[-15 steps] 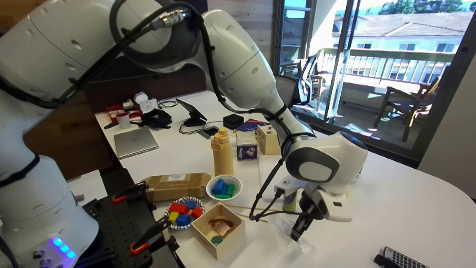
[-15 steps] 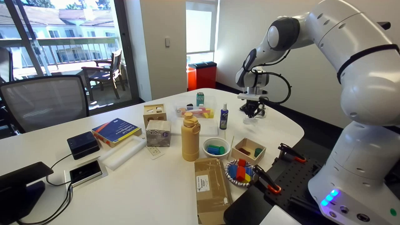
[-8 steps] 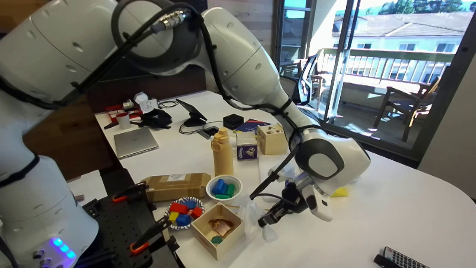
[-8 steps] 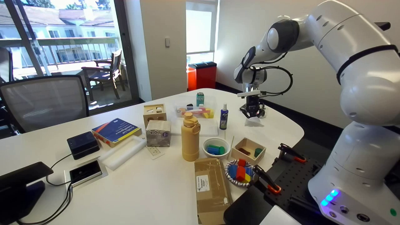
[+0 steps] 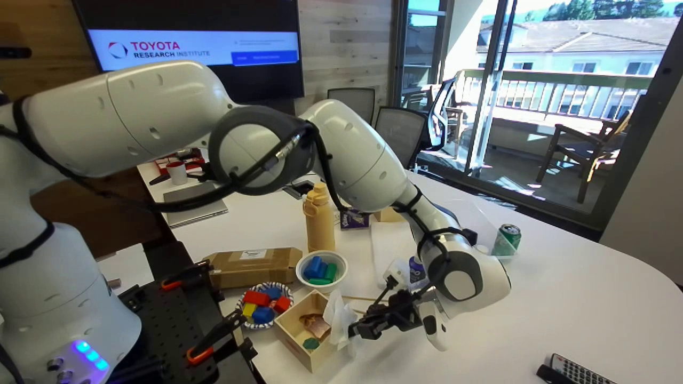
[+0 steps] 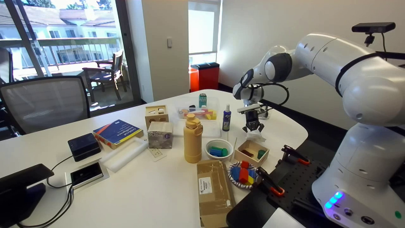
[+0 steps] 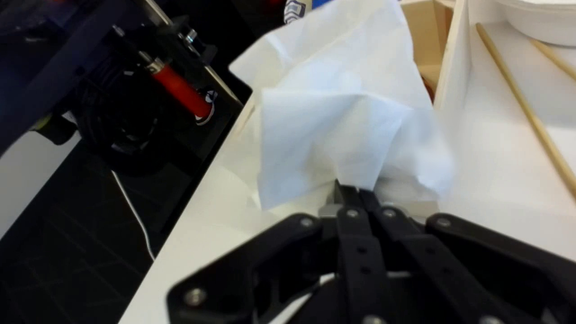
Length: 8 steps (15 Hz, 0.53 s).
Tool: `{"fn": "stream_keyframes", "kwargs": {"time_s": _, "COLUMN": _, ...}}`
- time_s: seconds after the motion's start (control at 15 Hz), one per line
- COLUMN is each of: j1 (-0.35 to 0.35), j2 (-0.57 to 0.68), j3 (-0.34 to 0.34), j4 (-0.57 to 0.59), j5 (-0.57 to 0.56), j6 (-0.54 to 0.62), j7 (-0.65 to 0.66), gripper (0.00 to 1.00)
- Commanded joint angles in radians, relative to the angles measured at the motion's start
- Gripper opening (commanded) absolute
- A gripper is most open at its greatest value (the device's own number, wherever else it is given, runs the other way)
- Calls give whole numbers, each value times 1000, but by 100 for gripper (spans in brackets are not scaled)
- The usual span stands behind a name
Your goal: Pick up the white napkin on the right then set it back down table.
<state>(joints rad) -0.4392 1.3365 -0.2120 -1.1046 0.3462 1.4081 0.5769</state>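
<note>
The white napkin [image 5: 337,319] is crumpled, thin and slightly see-through. My gripper [image 5: 353,330] points down at a slant with its fingers closed together, and the napkin is pinched at the fingertips. In the wrist view the napkin [image 7: 342,117] spreads out ahead of the closed fingers [image 7: 358,192] and covers part of the wooden box. It also shows in an exterior view as a small white piece [image 6: 255,136] under the gripper [image 6: 253,129], behind the box. It hangs at the box's side, low over the white table [image 5: 496,330]; I cannot tell whether it touches either.
The open wooden box [image 5: 294,346] with small items stands beside the napkin. A white bowl [image 5: 343,277] and a patterned bowl [image 6: 230,180] hold blocks. Thin sticks [image 7: 531,112] lie near the box. A blue spray bottle [image 6: 227,118] and yellow bottle [image 5: 320,226] stand nearby. A remote [image 5: 579,370] lies on the table.
The arm has lowered and swung its gripper toward the wooden box, carrying the napkin with it. The napkin has moved from the table area to the box's side.
</note>
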Motion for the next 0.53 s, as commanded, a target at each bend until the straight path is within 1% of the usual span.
{"fn": "stream_keyframes", "kwargs": {"time_s": 0.0, "j1": -26, "j2": 101, "j3": 3, "j4": 185, "j5": 20, "j6": -24, "j7": 28, "gripper": 26}}
{"fn": "stream_keyframes", "kwargs": {"time_s": 0.07, "j1": -27, "j2": 107, "j3": 1, "j4": 201, "j5": 16, "j6": -2, "j7": 28, "gripper": 28}}
{"fn": "stream_keyframes", "kwargs": {"time_s": 0.27, "j1": -36, "j2": 130, "j3": 2, "j4": 269, "j5": 4, "j6": 58, "j7": 29, "gripper": 48}}
{"fn": "stream_keyframes", "kwargs": {"time_s": 0.33, "j1": -40, "j2": 133, "j3": 4, "j4": 285, "j5": 1, "j6": 74, "j7": 29, "gripper": 56}}
{"fn": "stream_keyframes", "kwargs": {"time_s": 0.4, "j1": -43, "j2": 134, "j3": 5, "j4": 294, "j5": -2, "j6": 95, "j7": 30, "gripper": 63}}
{"fn": "stream_keyframes", "kwargs": {"time_s": 0.47, "j1": -36, "j2": 124, "j3": -8, "j4": 282, "j5": 8, "j6": 121, "j7": 26, "gripper": 72}}
